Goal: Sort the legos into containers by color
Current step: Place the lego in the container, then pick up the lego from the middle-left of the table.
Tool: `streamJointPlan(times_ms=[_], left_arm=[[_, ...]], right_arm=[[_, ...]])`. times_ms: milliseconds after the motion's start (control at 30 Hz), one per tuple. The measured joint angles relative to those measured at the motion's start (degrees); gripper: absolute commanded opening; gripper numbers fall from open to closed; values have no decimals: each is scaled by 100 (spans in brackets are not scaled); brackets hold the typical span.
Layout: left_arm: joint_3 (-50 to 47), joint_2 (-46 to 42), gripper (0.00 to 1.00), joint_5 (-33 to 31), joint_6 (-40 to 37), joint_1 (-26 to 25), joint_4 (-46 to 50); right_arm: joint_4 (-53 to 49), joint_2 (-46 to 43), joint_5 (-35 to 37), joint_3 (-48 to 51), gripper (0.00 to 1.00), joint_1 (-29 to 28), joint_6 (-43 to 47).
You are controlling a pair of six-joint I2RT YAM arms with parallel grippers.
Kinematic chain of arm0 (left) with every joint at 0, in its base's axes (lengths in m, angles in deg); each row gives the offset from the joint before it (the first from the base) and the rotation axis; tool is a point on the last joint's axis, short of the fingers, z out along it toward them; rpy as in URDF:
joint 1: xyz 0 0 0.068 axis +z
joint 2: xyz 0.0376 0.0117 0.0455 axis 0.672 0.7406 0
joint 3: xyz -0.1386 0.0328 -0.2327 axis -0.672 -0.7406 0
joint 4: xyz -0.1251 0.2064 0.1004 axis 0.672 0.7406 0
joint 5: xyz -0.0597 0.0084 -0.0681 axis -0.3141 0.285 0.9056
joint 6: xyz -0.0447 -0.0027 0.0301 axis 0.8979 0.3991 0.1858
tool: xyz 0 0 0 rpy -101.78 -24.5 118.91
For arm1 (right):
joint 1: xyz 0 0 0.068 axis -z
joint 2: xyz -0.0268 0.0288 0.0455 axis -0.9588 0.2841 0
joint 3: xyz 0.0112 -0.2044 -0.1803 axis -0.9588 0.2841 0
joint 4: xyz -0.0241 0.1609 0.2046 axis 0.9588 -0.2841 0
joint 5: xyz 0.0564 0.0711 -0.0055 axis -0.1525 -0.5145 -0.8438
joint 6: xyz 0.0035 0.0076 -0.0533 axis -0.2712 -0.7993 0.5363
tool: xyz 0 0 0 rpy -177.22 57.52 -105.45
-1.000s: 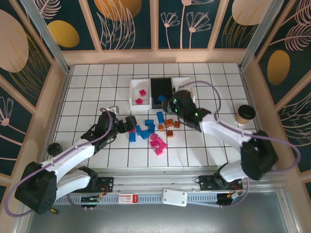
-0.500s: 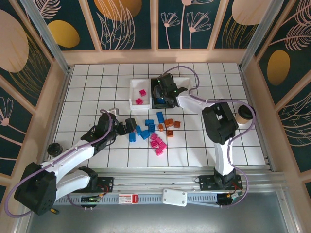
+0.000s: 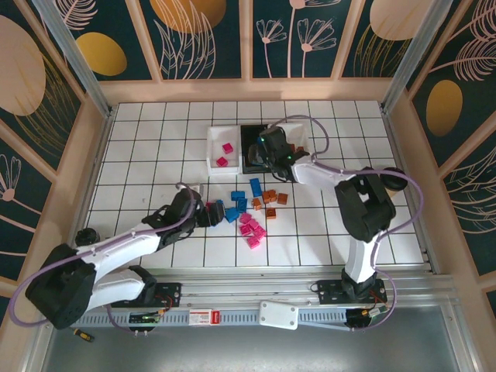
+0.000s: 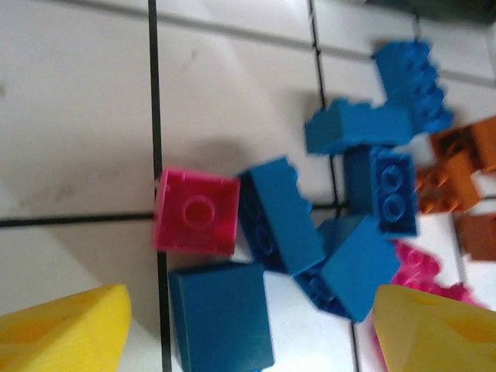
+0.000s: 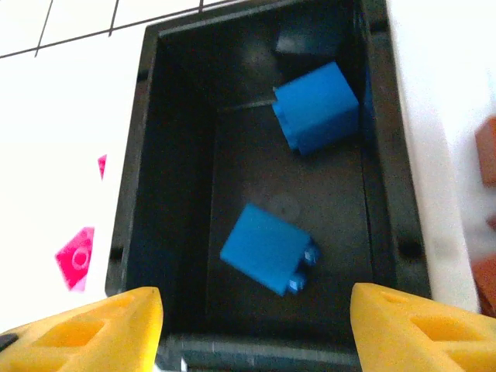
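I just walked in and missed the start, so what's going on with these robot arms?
Two arms are sorting lego bricks by colour. The right end effector hangs open over the black tray, which holds two blue bricks. The left end effector is open, low over the loose pile, above a pink brick and more blue ones. The white tray left of the black one holds two pink bricks. Orange bricks lie loose on the table.
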Motion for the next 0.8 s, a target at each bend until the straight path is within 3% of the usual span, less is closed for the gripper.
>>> streamJointPlan(times_ms=[267, 567, 800], left_arm=[[0, 343, 62, -289, -37, -144, 39], [-48, 437, 53, -295, -33, -264, -24], [-136, 426, 32, -229, 81, -323, -70]], right_arm=[[361, -774, -59, 992, 66, -153, -236], [575, -1255, -48, 1401, 65, -181, -376], [636, -1290, -35, 1602, 65, -181, -417]])
